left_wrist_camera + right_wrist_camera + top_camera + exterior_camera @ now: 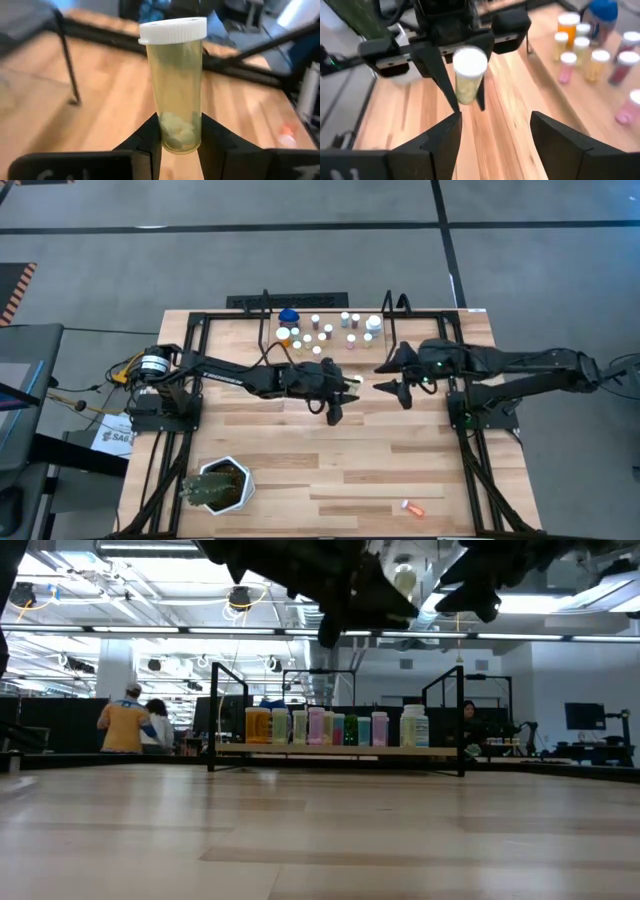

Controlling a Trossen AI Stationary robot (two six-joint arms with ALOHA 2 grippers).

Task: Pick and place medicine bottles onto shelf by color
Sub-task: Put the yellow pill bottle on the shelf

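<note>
My left gripper is over the middle of the table, shut on a yellow medicine bottle with a white cap. My right gripper faces it from the table's right side, open, nothing between its fingers, a short way off the bottle. At the far edge, the shelf carries a row of medicine bottles, orange, yellow, pink and white, standing on their bases, among them a wider one with a blue lid. My left gripper pinches the yellow bottle's bottom end between its two fingers, one on each side of the body. The fingers come from the table's left, slanting a little down. The bottle is lifted clear, its capped end standing out beyond the fingertips toward my right gripper.
A green spiky plant in a white pot stands at the near left. A small orange bottle lies on its side near the front edge at the right. Black frame rails run along both sides of the table.
</note>
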